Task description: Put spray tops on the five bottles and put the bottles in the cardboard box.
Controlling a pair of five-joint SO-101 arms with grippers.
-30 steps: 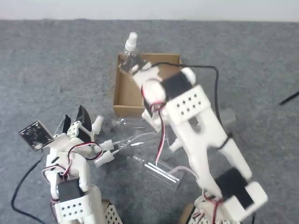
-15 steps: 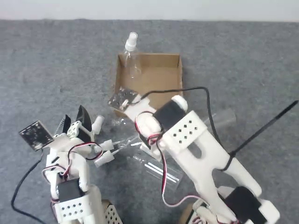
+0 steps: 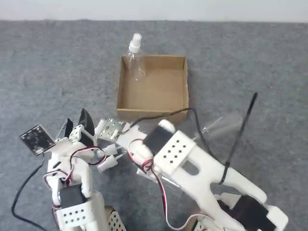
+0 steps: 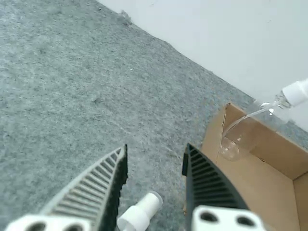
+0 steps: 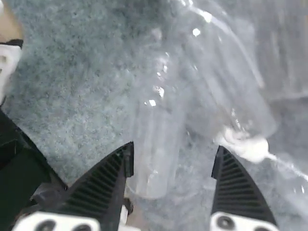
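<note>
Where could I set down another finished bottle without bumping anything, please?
The cardboard box floor is bare apart from the capped bottle leaning in its far left corner. The carpet left of the box is open too. The strip in front of the box is crowded: loose bottles, spray tops and the right gripper.

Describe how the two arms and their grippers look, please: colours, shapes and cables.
The left arm and right arm are white plastic with black motor blocks and plates dotted with square holes. Red wires and a black cable run along the right arm. The left gripper and right gripper have black, ridged, pointed fingers.
</note>
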